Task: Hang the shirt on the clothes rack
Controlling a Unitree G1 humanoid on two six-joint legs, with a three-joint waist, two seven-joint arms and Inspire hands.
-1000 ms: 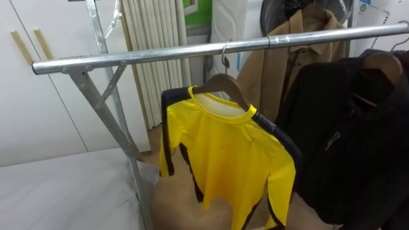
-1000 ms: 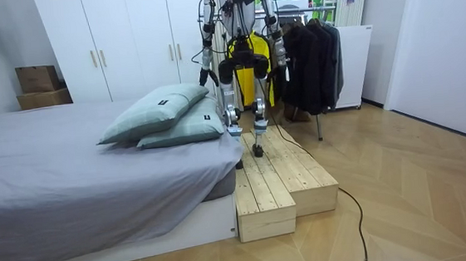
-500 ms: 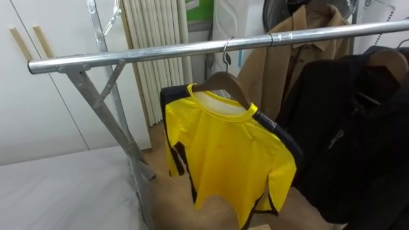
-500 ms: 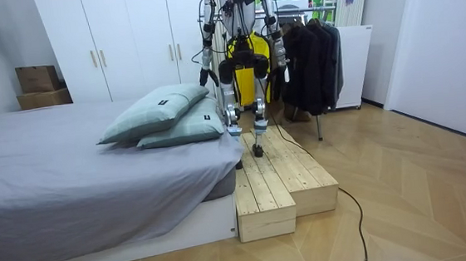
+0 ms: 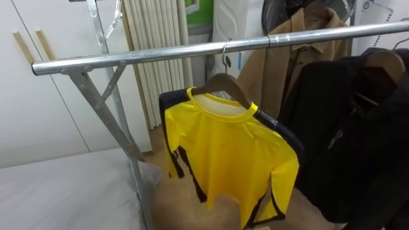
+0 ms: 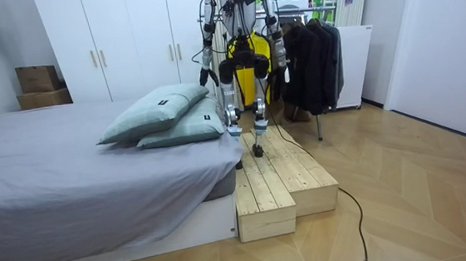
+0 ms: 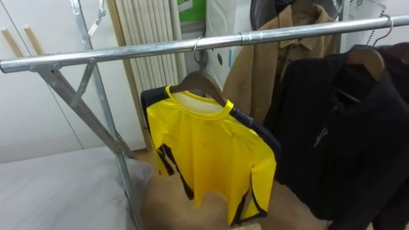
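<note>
Left eye view: the yellow shirt (image 5: 230,160) is being carried on its wooden hanger (image 5: 220,82) by the clothes rail (image 5: 160,54), so hanging is being judged complete; left hand (image 6: 203,76) and right hand (image 6: 281,60), lowered, cannot be read

Rail (image 7: 128,53): a bare metal bar that runs across the view and rises slightly toward the right.
Wooden hanger (image 7: 199,82): hooked over the rail near its middle and hanging just below it.
Yellow shirt (image 7: 214,156): draped on the hanger below the rail, with dark trim at the shoulder and side edges.
Black jacket (image 7: 345,134): hangs from the rail's right part on its own hanger, just beside the shirt.
Tan coat (image 7: 255,73): behind the rail, between shirt and jacket.
Slanted brace (image 7: 80,108): drops from the rail's left part.
Bed (image 7: 57,191): pale, below the rail's left end.
Pleated cream curtain (image 7: 144,70): behind the rail.
</note>
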